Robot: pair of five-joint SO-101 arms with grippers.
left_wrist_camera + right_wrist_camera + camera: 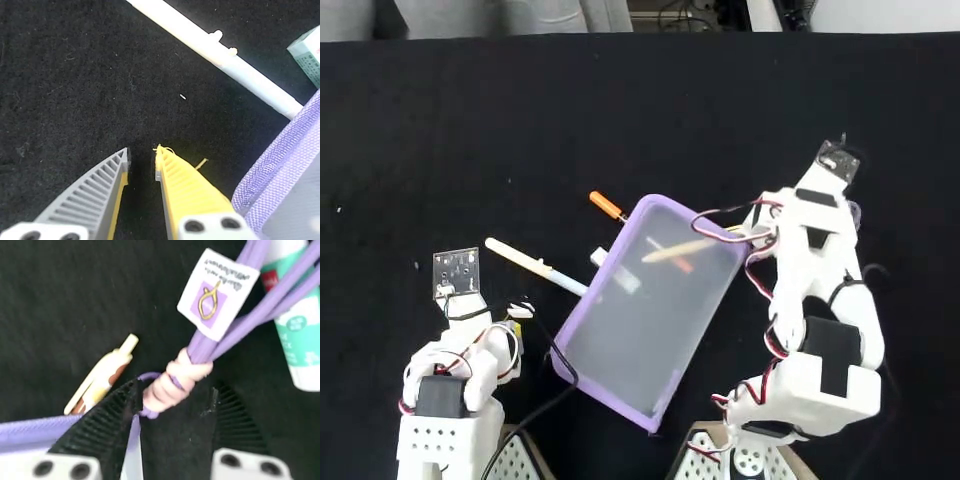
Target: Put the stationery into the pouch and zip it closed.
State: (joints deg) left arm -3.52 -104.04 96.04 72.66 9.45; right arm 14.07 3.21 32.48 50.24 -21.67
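Pouch (607,400): it lies flat and turned at an angle in the middle of the black table (440,120). It has a woven purple border and a cloudy, see-through panel. It is probably soft and light, so it can slide or fold when it is pulled.
Zip pull (172,382): a pale wrapped knot on thin purple cords, with a paper tag (217,292) farther along. It seems the best place to take hold, though small and easy to slip from.
Right gripper (174,388): at the far right corner of the pouch. Its black ribbed fingers stand wide apart, with the knot between them, against one finger, not pinched.
Left gripper (141,150): near left, low over the cloth just beside the pouch border. The grey and yellow fingers have a narrow gap with nothing in it.
White pen (535,266): left of the pouch, outside; long, stiff and smooth, likely to roll. A hold at the middle appears safest.
Orange pen (606,205): short, outside, by the far left corner.
Small box (599,257): outside, touching the left border.
Cream pen (678,249): seen through the panel, but its end sticks out past the far border, so not fully inside.
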